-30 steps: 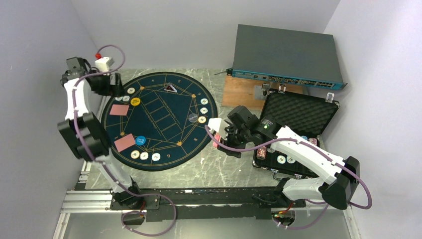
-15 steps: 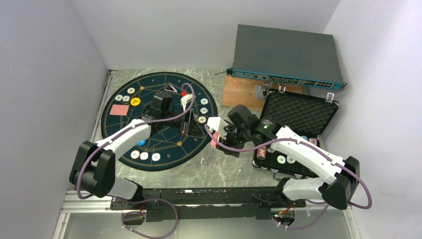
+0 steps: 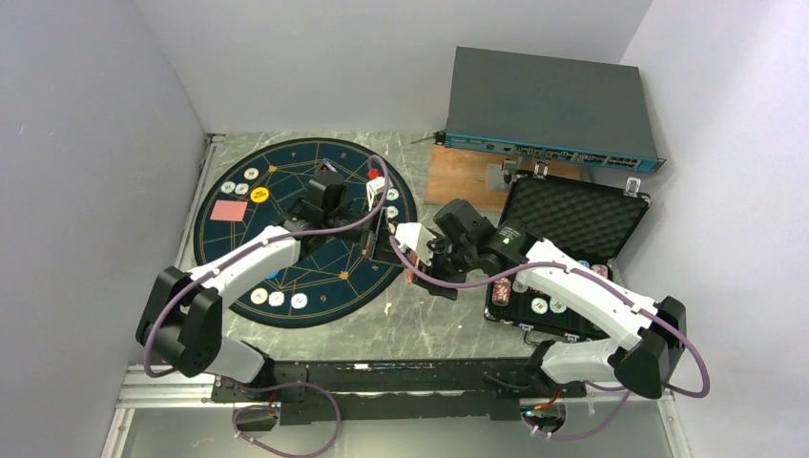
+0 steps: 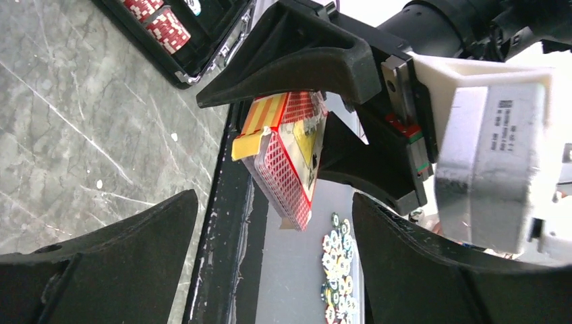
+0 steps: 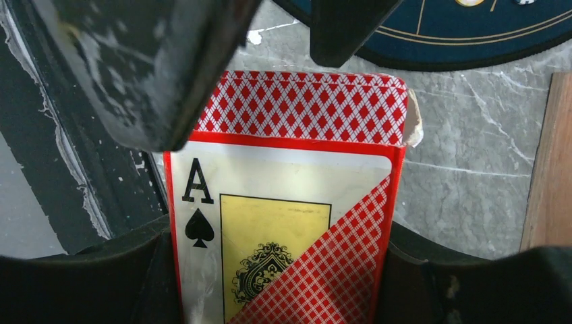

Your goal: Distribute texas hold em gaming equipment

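Near the right edge of the tabletop (image 3: 429,320) a black case (image 3: 572,219) lies open, with a grey switch (image 3: 553,95) behind it and a navy mat (image 3: 286,181) at the left. The surface is grey marble, the walls (image 3: 95,143) pale. Between mat and case, above the tabletop, the right gripper (image 5: 280,239) pinches a red diamond-patterned card box (image 5: 297,115) showing an ace of spades. The fingers of the left gripper (image 4: 273,197) stand spread on both sides of it.

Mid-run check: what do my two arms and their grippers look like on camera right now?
The left arm and right arm have white links and black joints, each trailed by a purple cable. The right arm shows a small green light. The left gripper and right gripper have black wedge-shaped fingers; the right one's boxy white body bears a printed label.
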Robot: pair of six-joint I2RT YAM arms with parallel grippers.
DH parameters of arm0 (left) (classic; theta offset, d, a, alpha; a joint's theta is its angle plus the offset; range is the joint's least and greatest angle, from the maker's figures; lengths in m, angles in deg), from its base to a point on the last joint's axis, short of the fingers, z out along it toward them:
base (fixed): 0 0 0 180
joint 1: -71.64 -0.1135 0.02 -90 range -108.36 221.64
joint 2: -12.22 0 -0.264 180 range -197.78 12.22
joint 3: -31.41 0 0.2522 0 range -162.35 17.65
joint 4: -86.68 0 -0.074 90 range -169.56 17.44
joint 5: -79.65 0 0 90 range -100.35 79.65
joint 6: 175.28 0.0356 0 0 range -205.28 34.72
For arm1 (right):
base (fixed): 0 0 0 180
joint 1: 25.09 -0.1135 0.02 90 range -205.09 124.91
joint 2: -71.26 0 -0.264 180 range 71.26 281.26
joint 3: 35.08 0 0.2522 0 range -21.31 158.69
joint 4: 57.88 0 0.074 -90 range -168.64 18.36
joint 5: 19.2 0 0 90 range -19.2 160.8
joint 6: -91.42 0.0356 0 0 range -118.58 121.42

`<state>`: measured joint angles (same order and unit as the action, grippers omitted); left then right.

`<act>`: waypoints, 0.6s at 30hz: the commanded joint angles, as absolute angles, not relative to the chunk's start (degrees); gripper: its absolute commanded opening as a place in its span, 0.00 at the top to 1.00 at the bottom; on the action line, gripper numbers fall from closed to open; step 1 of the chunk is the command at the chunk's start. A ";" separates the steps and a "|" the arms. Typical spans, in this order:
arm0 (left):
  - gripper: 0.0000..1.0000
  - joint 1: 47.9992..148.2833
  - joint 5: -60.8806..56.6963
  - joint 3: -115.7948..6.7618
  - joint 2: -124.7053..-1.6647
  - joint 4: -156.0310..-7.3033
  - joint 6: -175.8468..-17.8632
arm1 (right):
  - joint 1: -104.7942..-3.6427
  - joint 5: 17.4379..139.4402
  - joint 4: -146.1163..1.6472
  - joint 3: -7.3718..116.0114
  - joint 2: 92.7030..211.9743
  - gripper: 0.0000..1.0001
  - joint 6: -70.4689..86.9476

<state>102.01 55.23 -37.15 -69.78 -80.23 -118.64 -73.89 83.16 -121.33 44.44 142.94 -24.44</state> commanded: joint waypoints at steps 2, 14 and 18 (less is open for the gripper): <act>0.15 102.92 53.53 -39.87 -71.64 -75.26 -114.61 | -73.96 84.57 -119.63 48.15 142.54 1.00 -24.25; 0.44 99.74 51.29 -39.62 -72.11 -68.94 -110.73 | -73.96 83.99 -120.97 48.06 141.40 1.00 -24.22; 0.43 97.19 53.54 -37.53 -69.48 -72.84 -112.17 | -73.96 83.39 -121.12 46.93 140.97 1.00 -24.19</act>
<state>100.15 54.49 -39.38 -72.66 -70.29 -113.20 -73.82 82.11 -123.04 45.36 143.53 -24.42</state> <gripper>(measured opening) 0.555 0.665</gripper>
